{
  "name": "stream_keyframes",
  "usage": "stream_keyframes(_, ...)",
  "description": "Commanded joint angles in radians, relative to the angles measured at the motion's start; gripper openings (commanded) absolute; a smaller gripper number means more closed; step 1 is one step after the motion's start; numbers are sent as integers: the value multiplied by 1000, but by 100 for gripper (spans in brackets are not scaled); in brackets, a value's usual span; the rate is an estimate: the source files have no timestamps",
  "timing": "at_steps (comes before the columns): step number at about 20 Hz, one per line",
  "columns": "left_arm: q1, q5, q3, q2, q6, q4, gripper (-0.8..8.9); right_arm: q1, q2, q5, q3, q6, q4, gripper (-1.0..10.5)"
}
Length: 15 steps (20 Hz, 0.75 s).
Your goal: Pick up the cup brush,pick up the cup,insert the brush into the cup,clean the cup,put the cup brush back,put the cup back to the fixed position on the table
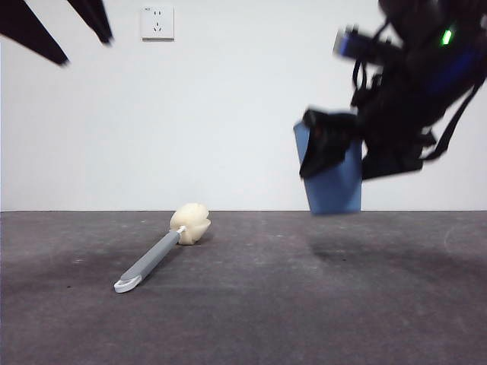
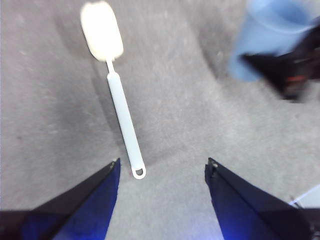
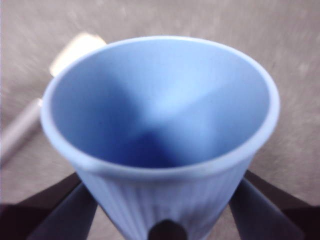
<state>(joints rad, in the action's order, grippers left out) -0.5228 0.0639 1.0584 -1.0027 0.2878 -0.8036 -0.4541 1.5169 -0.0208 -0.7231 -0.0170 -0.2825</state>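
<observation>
The cup brush (image 1: 163, 248) lies flat on the table (image 1: 304, 319), left of centre, its cream sponge head away from the camera and its white loop toward it. It also shows in the left wrist view (image 2: 117, 95), beyond my left gripper (image 2: 162, 167), which is open, empty and above it. My right gripper (image 1: 338, 152) is shut on the blue ribbed cup (image 1: 335, 186) and holds it upright in the air at the right, above the table. The cup's open mouth fills the right wrist view (image 3: 160, 110). The cup also shows blurred in the left wrist view (image 2: 265, 40).
A white wall with a socket plate (image 1: 157, 23) stands behind the table. The left arm's black tips (image 1: 46, 30) show at the top left corner of the front view. The brush head and handle appear blurred behind the cup in the right wrist view (image 3: 75, 47).
</observation>
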Motion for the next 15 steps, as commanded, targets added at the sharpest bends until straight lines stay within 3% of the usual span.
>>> stream_keyframes(1,-2,-4,-5,58,-12,-36,291,18,68,-7,8,19,-80,-13)
stream_keyframes(9,-2,-9,-5,114,-12,-91,291,75,221,-61,8,66,-191,-13)
stream_keyframes(15,-2,-11,-5,114,-28,-89,291,72,232,-79,8,70,-93,13)
